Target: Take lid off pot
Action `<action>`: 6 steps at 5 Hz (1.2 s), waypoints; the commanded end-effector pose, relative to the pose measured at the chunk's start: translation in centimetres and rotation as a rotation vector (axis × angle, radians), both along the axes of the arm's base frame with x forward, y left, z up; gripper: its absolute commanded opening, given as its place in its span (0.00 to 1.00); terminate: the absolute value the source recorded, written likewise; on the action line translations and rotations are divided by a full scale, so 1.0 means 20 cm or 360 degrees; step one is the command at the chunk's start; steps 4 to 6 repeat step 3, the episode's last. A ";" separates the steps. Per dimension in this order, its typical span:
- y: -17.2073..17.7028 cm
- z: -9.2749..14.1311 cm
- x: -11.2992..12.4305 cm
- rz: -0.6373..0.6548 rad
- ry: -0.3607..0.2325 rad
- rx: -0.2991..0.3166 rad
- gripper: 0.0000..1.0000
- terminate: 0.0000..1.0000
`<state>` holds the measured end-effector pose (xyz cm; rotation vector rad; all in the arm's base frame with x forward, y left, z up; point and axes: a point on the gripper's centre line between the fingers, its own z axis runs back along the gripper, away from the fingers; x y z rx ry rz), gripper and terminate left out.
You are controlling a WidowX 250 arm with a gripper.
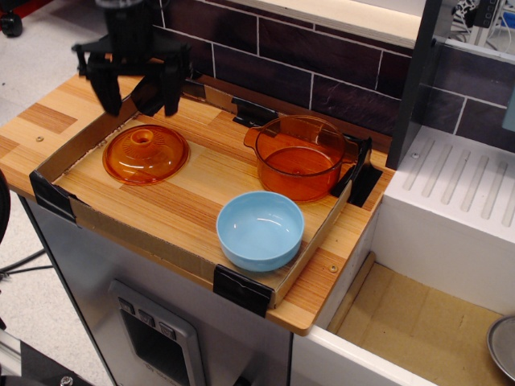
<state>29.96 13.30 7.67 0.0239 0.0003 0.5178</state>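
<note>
The amber-orange glass lid [146, 153] lies flat on the wooden board at the left, knob up. The amber-orange glass pot [299, 157] stands open at the back right of the board, apart from the lid. My black gripper [137, 98] hangs above and just behind the lid, fingers spread open and empty, clear of the knob.
A light blue bowl [260, 229] sits at the front of the board, in front of the pot. A low cardboard rim [129, 229] with black corner clips borders the board. A dark tiled wall runs behind. A white drainer [463, 185] lies to the right.
</note>
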 end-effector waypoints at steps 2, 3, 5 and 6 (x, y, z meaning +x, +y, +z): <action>-0.11 0.46 -0.04 -0.0018 -0.0039 0.0014 1.00 0.00; -0.11 0.46 -0.04 -0.0018 -0.0039 0.0014 1.00 1.00; -0.11 0.46 -0.04 -0.0018 -0.0039 0.0014 1.00 1.00; -0.11 0.46 -0.04 -0.0018 -0.0039 0.0014 1.00 1.00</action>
